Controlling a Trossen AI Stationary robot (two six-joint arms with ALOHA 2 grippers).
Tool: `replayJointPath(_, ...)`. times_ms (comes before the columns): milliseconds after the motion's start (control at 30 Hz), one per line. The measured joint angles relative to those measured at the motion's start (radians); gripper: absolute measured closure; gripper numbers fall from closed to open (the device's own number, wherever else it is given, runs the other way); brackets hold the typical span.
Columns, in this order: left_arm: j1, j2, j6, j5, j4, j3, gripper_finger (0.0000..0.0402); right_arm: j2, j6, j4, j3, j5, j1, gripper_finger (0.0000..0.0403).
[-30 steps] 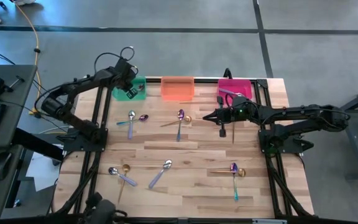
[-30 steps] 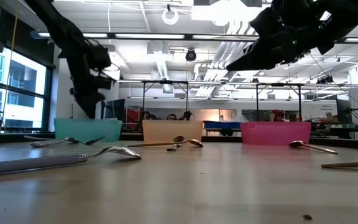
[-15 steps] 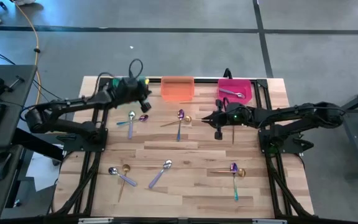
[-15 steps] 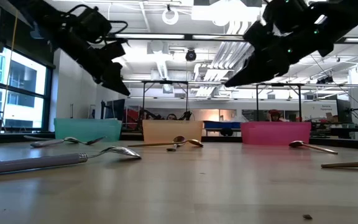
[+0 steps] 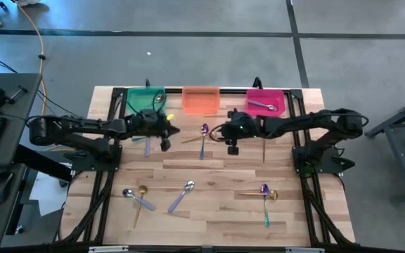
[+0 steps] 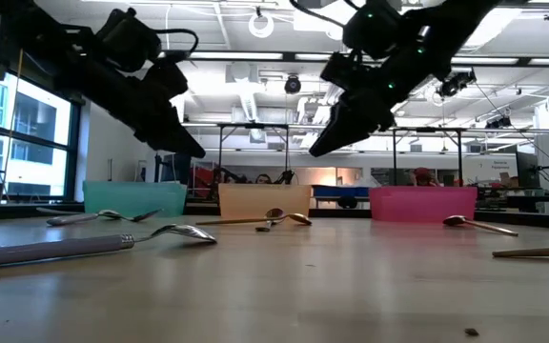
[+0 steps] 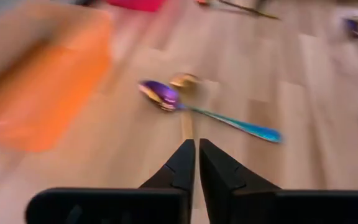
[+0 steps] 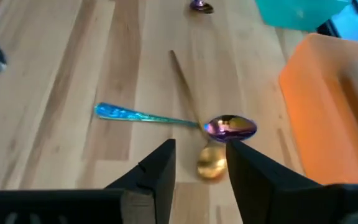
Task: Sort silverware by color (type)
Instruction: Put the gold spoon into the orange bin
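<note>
Left gripper (image 5: 164, 145) pinched closed and empty near the green bin (image 5: 145, 98); right gripper (image 5: 233, 149) spread open, empty, above the crossed purple-teal spoon (image 8: 178, 121) and gold spoon (image 8: 199, 140).

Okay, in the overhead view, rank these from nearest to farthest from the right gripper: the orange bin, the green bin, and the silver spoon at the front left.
From the right gripper:
1. Orange bin, at the back middle.
2. Green bin, at the back left.
3. Silver spoon, at the front left corner.
</note>
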Motion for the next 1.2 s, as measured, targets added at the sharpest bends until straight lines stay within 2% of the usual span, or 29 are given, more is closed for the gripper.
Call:
replayJointPath(133,-0.082,0.067,-0.02,-0.018,0.047,0.0,0.0354,-0.003,-0.035,0.065,-0.03,-0.008,-0.041,0.0292)
replayJointPath(267,-0.139,0.177,-0.026,-0.078,0.146,0.007,0.0317,-0.014,-0.022,0.212,-0.124,-0.09,-0.093,0.034)
replayJointPath(433,-0.143,0.314,-0.028,-0.139,0.129,0.108,0.0276,-0.031,-0.017,0.254,-0.153,-0.099,-0.128,0.0396)
replayJointPath(633,-0.12,0.468,0.019,-0.177,0.028,0.248,0.0245,-0.086,-0.052,0.261,-0.142,-0.133,-0.159,0.0388)
replayJointPath(767,-0.101,0.547,0.049,-0.199,0.022,0.311,0.0242,-0.132,-0.046,0.263,-0.142,-0.177,-0.19,0.0387)
replayJointPath(967,-0.07,0.616,0.066,-0.161,-0.004,0.351,0.0248,-0.164,-0.043,0.273,-0.142,-0.223,-0.199,0.0387)
replayJointPath(1100,-0.064,0.629,0.086,-0.154,-0.029,0.359,0.0275,-0.164,-0.043,0.273,-0.142,-0.225,-0.199,0.0387)
replayJointPath(1200,-0.066,0.629,0.12,-0.148,-0.053,0.361,0.0312,-0.164,-0.043,0.274,-0.142,-0.225,-0.199,0.0387)
